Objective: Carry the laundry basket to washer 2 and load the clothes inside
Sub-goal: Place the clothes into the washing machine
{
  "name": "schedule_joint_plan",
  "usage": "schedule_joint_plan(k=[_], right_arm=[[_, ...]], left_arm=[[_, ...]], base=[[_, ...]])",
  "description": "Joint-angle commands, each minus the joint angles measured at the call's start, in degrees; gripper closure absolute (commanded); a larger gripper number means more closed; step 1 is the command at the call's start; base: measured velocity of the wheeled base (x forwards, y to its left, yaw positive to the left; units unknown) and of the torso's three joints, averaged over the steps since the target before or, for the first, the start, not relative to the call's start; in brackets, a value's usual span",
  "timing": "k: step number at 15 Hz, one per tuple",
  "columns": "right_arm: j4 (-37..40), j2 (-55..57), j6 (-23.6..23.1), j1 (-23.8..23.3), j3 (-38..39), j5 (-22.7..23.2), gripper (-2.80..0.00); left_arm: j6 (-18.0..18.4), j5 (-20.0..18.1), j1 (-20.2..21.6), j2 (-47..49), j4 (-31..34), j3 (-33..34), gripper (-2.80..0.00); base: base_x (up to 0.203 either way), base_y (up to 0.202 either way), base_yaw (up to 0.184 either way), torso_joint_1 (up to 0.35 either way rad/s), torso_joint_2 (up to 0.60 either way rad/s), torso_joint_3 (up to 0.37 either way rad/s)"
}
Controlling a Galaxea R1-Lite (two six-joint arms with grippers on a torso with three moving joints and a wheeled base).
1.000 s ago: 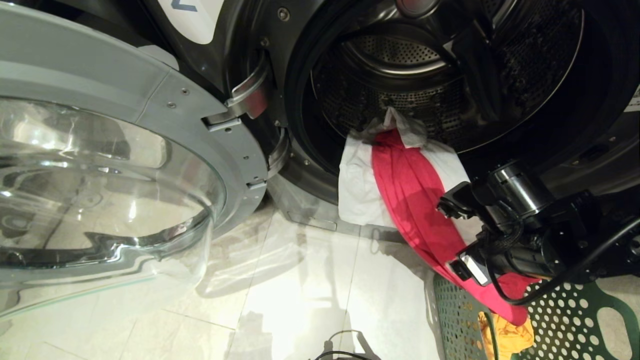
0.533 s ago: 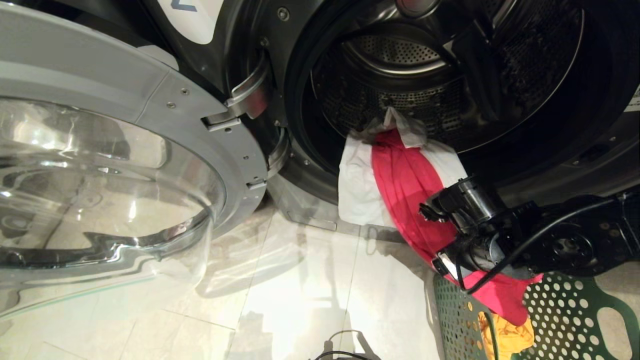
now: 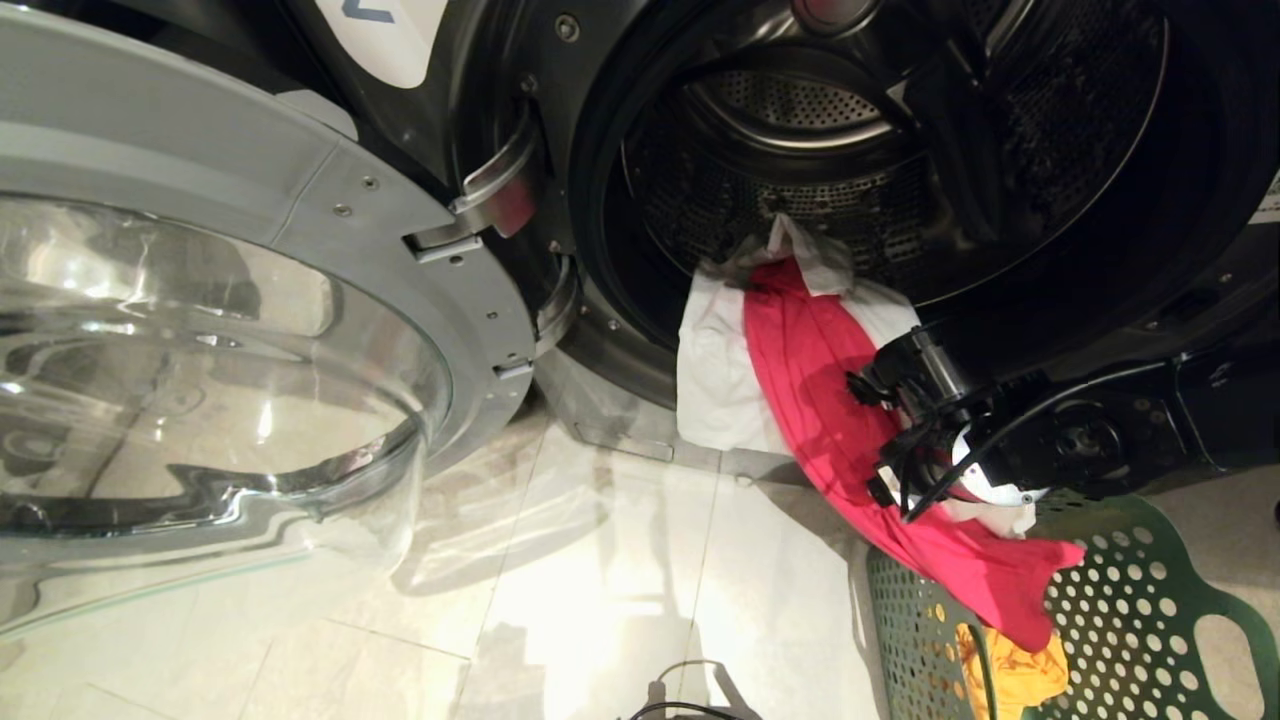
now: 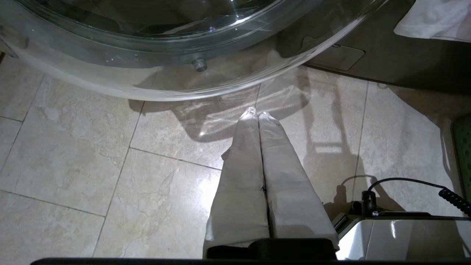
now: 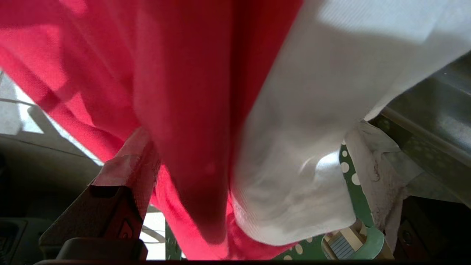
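Note:
Washer 2 (image 3: 520, 60) stands with its door swung open to the left. A white garment (image 3: 715, 380) and a pink-red one (image 3: 820, 370) hang out of the drum (image 3: 800, 170) over its lip. The pink-red one trails down into the green laundry basket (image 3: 1140, 620), where a yellow-orange garment (image 3: 1015, 675) lies. My right gripper (image 3: 960, 480) is against the hanging clothes just above the basket. It (image 5: 249, 129) stands open, with the pink-red garment (image 5: 176, 92) and the white one (image 5: 312, 110) hanging between its fingers (image 5: 125, 162). My left gripper (image 4: 257, 114) is shut over the floor.
The open glass door (image 3: 200, 330) fills the left side, low over the tiled floor (image 3: 600, 580). A black cable (image 3: 680, 695) lies at the near edge. The basket's rim (image 4: 464, 154) sits right of the left gripper, beside a cabled robot part (image 4: 404, 235).
My right arm has swung left and in against the hanging clothes. More of the pink-red garment's end now shows over the basket. The left arm and the garments on the lip have stayed still.

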Motion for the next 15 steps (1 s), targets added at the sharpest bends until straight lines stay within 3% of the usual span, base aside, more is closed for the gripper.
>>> schedule_joint_plan(k=[1,7,8,15], right_arm=[[-0.10,1.09,-0.05,-0.84,-0.72,-0.25,-2.80],[-0.69,2.46,0.11,-1.76,-1.56,-1.36,-2.80],[-0.69,2.63,0.11,-1.67,-1.47,-1.36,0.00],[0.85,3.02,4.23,-1.62,-1.76,-1.29,0.00]], left_arm=[[-0.02,0.07,0.02,0.05,0.00,0.00,0.00],[-0.02,0.01,0.02,0.05,-0.02,0.00,0.00],[-0.02,-0.02,0.02,0.05,-0.04,0.00,0.00],[-0.02,0.07,0.02,0.05,-0.04,0.00,0.00]], base=[[0.000,0.000,0.000,0.000,0.00,0.000],[0.000,0.000,0.000,0.000,0.00,0.000],[0.000,0.000,0.000,0.000,0.00,0.000],[0.000,0.000,0.000,0.000,0.00,0.000]])
